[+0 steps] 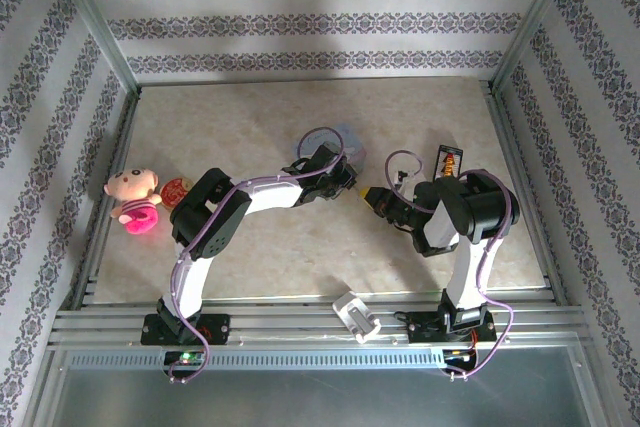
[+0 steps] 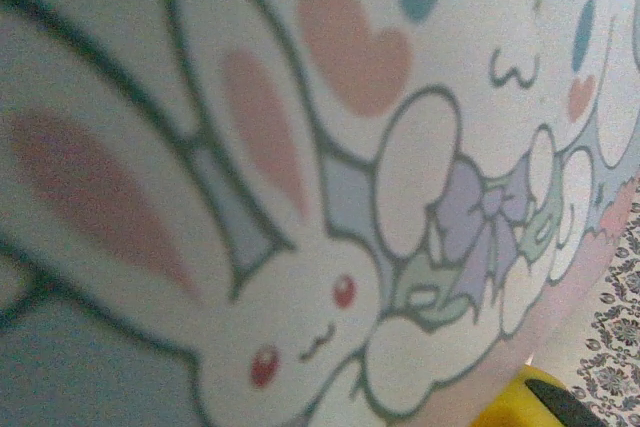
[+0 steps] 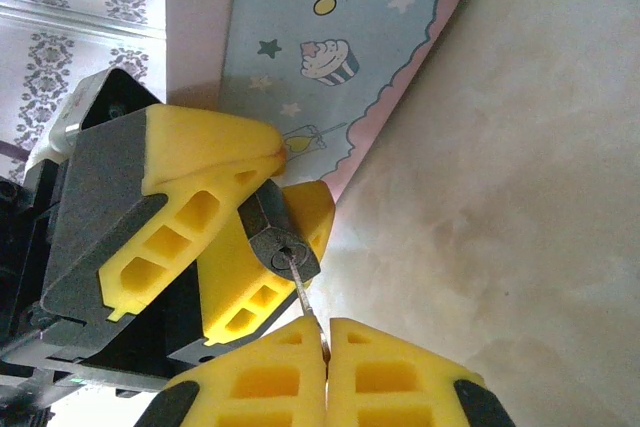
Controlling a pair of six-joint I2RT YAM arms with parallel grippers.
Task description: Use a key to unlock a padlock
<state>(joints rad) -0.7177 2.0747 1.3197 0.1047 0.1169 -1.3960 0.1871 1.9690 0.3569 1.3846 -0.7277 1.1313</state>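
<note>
Right fingers [image 3: 385,377], at the bottom edge of the wrist frame, press together on the key [image 3: 305,297]. Only its thin shaft shows, its tip at the keyhole of the padlock [image 3: 270,232]; how deep is unclear. Left fingers [image 3: 215,152] clamp the padlock, hiding its shackle. Behind, the pale blue tin [image 3: 340,27] sits on the table [image 3: 520,227], cut off at the top.

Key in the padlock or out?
In: key tip sits in the padlock keyhole, shank running back to the shut right pincer. Depth: cannot tell.
</note>
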